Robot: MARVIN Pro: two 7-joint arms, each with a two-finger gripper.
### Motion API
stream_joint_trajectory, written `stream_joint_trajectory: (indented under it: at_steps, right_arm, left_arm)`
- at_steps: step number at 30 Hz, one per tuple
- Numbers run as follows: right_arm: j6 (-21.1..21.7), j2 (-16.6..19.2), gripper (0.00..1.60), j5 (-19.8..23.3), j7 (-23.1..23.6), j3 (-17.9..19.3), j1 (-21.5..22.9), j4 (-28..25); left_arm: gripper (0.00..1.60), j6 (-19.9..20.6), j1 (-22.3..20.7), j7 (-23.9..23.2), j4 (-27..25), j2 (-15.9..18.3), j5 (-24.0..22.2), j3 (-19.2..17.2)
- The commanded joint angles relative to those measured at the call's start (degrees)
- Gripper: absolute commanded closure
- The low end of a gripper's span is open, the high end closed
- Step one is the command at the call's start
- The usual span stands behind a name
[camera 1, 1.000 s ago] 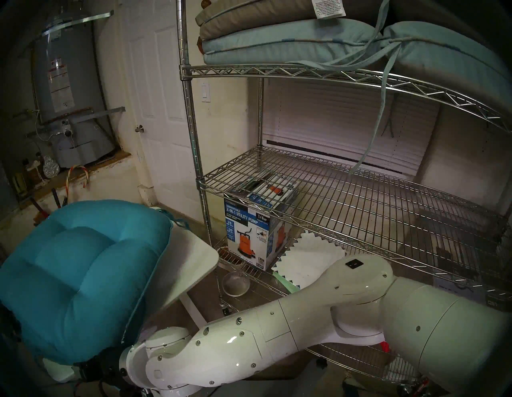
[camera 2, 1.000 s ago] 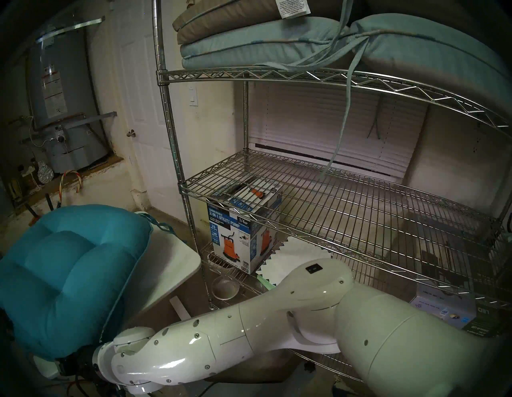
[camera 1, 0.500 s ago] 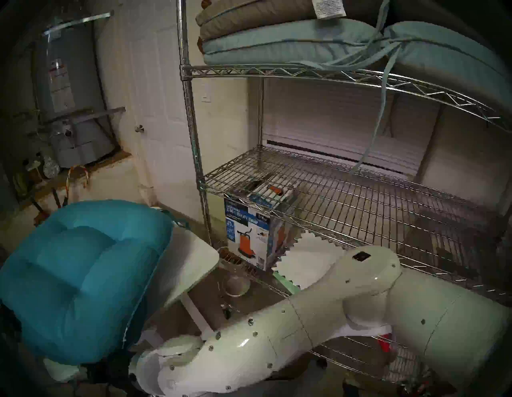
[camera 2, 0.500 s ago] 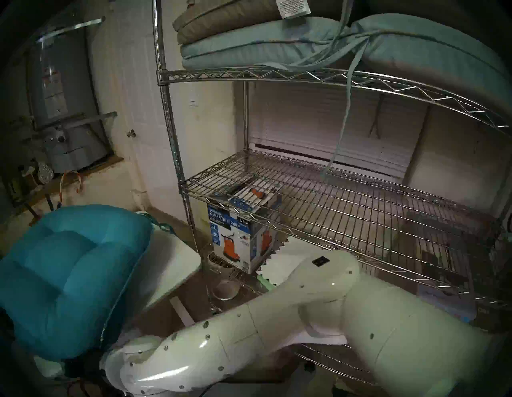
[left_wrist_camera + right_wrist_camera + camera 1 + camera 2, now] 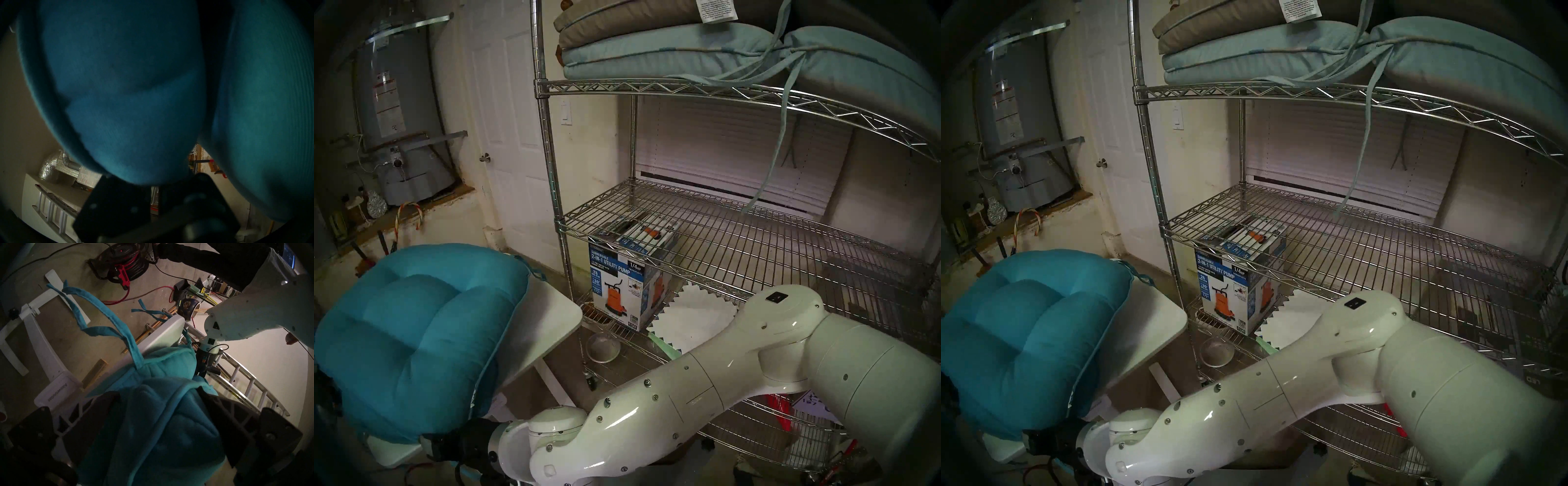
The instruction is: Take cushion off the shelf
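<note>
The teal cushion (image 5: 415, 339) is off the shelf (image 5: 721, 237): it lies plump and tufted at about 8 o'clock in the head view, draped over the small white table (image 5: 551, 325), whose smooth rounded corner juts out toward the rack at 3 o'clock of the cushion. Its fabric is a soft, finely ribbed weave, quilted into fat lobes by deep seams, with a corded edge and flat tie ribbons (image 5: 95, 314) trailing loose over the concrete floor.

The left gripper (image 5: 156, 183) is pinched nearly closed on a bulging fold of the cushion; in its wrist view the matte black fingers (image 5: 119, 200) disappear under the fabric at 6 o'clock. The right gripper (image 5: 163, 421) stands wide, its dark ribbed fingers (image 5: 226, 419) flanking a bunched corner of the cushion that fills the gap between them; whether they press the fabric or merely bracket it I cannot tell. The right arm (image 5: 704, 383), glossy white and rounded, reaches from 4 o'clock across to 7 o'clock.

The shelf is chrome wire with round posts, zigzag-trimmed edges and open grid tiers. The middle tier is bare. On the top tier, at 1 o'clock, lie flat pale blue cushions (image 5: 670, 51) with piped seams under a taupe cushion (image 5: 619, 20). On a lower tier stands a glossy cardboard pump box (image 5: 626, 288).
</note>
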Motion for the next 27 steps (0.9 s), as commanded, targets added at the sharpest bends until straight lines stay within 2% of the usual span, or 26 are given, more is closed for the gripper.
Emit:
stream_joint_trajectory:
  at_steps: [1, 27]
  right_arm:
    - [2.23, 3.69, 0.00, -0.11, 1.14, -0.10, 2.78, -2.58]
    - [1.97, 10.61, 0.00, 0.38, 2.50, -2.23, 5.11, -7.27]
  left_arm:
    - [1.60, 0.00, -0.55, 1.53, -0.04, 0.53, 0.23, 1.17]
    - [1.60, 0.00, -1.51, 1.48, 0.72, 0.94, 0.25, 2.23]
